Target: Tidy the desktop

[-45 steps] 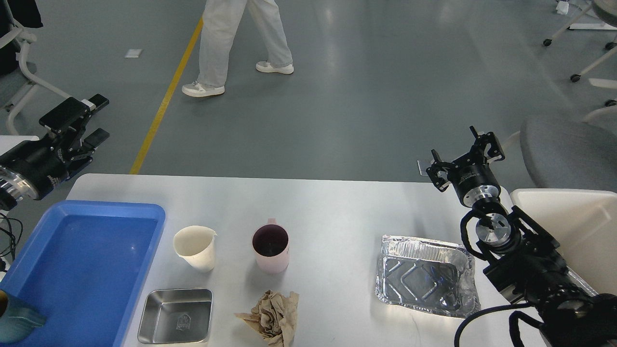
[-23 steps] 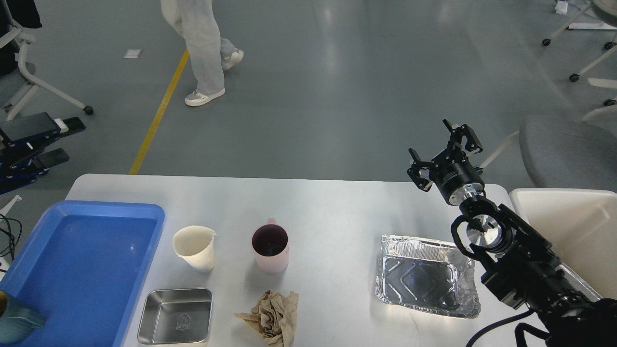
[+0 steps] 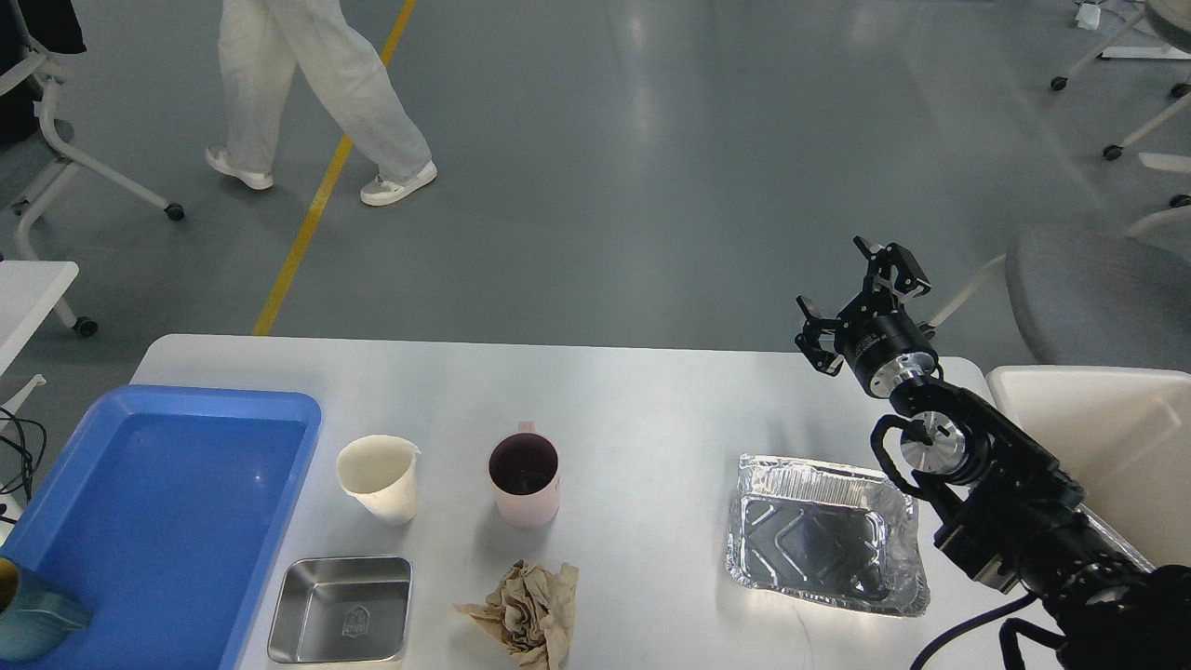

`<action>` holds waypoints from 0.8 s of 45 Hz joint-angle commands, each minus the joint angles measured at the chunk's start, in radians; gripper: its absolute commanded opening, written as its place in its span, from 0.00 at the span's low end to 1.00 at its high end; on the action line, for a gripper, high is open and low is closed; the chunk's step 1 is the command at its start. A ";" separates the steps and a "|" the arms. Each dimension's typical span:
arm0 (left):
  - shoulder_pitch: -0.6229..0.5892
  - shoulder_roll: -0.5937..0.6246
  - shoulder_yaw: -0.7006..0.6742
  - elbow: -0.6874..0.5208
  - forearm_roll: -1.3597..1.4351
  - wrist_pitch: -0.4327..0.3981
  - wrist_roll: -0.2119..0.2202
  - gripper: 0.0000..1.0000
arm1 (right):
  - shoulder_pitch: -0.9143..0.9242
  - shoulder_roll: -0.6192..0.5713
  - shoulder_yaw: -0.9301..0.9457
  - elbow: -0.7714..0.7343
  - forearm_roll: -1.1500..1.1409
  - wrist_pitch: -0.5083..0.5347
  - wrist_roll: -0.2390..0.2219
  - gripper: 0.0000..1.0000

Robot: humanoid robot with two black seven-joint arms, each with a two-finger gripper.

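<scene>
Desktop (image 3: 651, 409) far edge bare beside claw (image 3: 861, 293).

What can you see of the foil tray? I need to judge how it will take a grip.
The foil tray is a shallow rectangular container of thin, shiny aluminium with a crinkled rim and embossed ridges in its floor. It looks empty and lies flat, open side up, on the right part of the desktop, beside my right arm. Nothing visibly touches it except the desktop.

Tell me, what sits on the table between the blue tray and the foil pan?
In the head view, between the blue tray and the foil pan sit a cream paper cup, a pink mug, a steel dish and crumpled brown paper.
</scene>
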 commanded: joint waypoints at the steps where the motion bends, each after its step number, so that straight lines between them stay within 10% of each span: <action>1: -0.005 0.009 0.004 -0.024 0.000 -0.013 0.077 0.91 | 0.012 0.000 -0.001 -0.003 -0.020 -0.061 0.001 1.00; 14: -0.002 -0.035 -0.001 -0.030 0.002 0.016 0.165 0.91 | 0.024 0.000 -0.001 -0.006 -0.084 -0.104 0.001 1.00; 36: -0.003 -0.492 0.010 0.027 0.337 0.074 0.246 0.86 | 0.021 -0.012 -0.004 -0.009 -0.086 -0.103 0.001 1.00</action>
